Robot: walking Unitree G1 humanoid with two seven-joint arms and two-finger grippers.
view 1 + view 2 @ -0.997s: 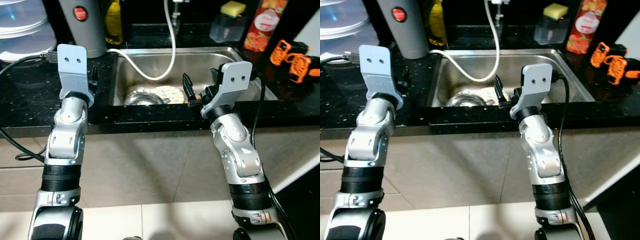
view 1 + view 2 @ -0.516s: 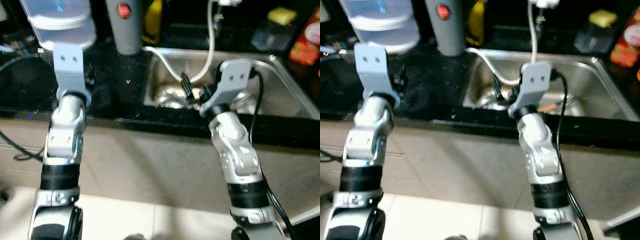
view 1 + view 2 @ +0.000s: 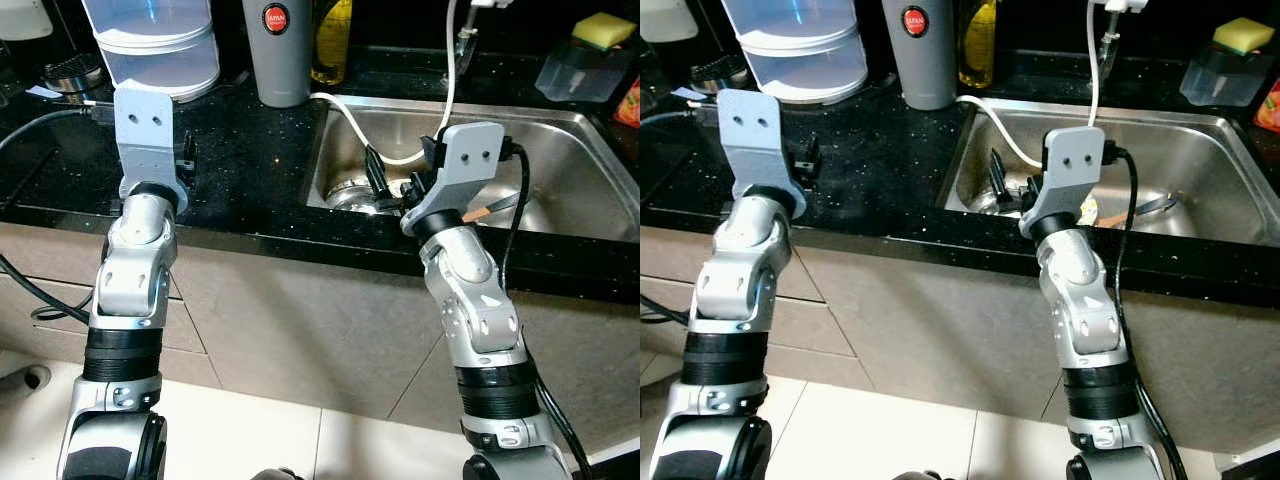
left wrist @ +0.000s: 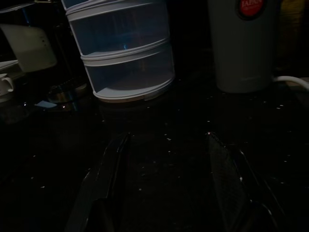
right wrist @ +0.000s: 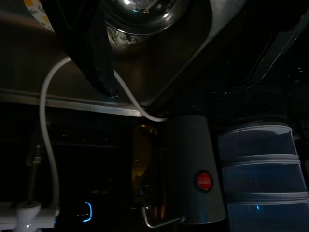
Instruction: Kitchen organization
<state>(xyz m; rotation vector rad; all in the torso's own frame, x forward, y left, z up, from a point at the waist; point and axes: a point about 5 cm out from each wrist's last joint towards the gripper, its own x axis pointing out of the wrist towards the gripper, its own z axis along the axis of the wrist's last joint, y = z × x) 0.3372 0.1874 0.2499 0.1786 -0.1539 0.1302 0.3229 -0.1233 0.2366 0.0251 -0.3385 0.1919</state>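
Swinging left since a second earlier, the camera brought the black table (image 3: 250, 170) and clear drawers (image 3: 160, 45) into view. Dishes, likely slick and fragile, lay in the sink (image 3: 570, 190); the steel bowl (image 3: 350, 192) looked light, best gripped by its rim. Right pincer (image 3: 385, 185) hovered there, left pincer (image 4: 166, 186) spread wide and empty.

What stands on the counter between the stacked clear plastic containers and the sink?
A grey flask with a red round label stands between the stacked containers and the sink, as the left eye view shows.
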